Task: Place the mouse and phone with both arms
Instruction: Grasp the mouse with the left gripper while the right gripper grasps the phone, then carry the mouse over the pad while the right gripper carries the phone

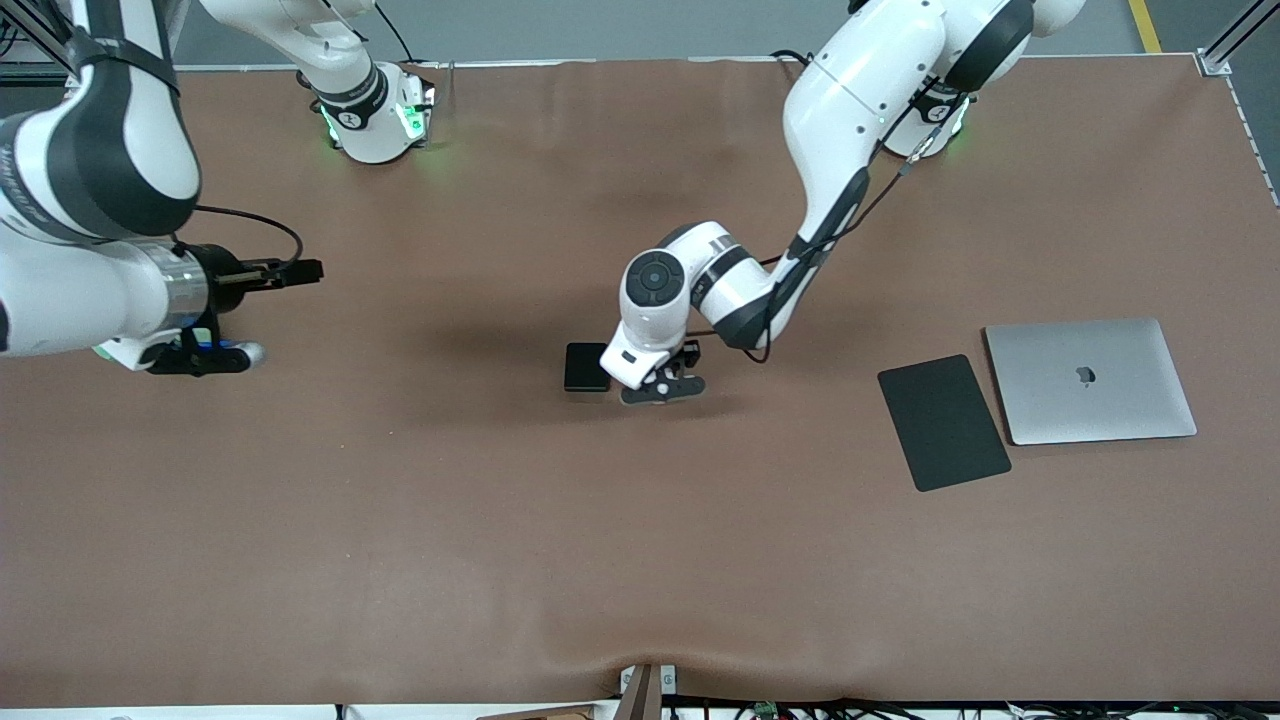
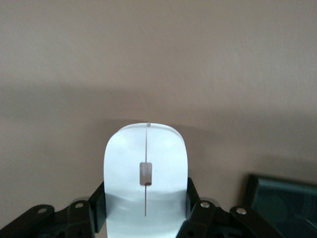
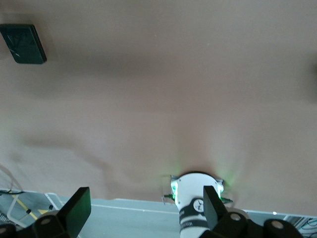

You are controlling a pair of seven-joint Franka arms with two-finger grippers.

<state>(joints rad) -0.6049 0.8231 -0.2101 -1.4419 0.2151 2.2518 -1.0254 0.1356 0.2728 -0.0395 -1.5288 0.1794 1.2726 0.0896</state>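
The white mouse [image 2: 146, 168] sits between the fingers of my left gripper [image 2: 146, 198], which is shut on its sides. In the front view the left gripper [image 1: 660, 386] is low at the middle of the table and hides the mouse. The black phone [image 1: 587, 367] lies flat on the table right beside that gripper, toward the right arm's end. It also shows in the left wrist view [image 2: 285, 203] and in the right wrist view [image 3: 23, 43]. My right gripper [image 1: 292, 272] is open and empty, held in the air at the right arm's end of the table, as the right wrist view [image 3: 146, 208] shows.
A large flat black mouse pad [image 1: 943, 422] and a closed silver laptop [image 1: 1090, 380] lie side by side toward the left arm's end. The right arm's base [image 1: 375, 120], lit green, stands at the table's back edge. Brown cloth covers the table.
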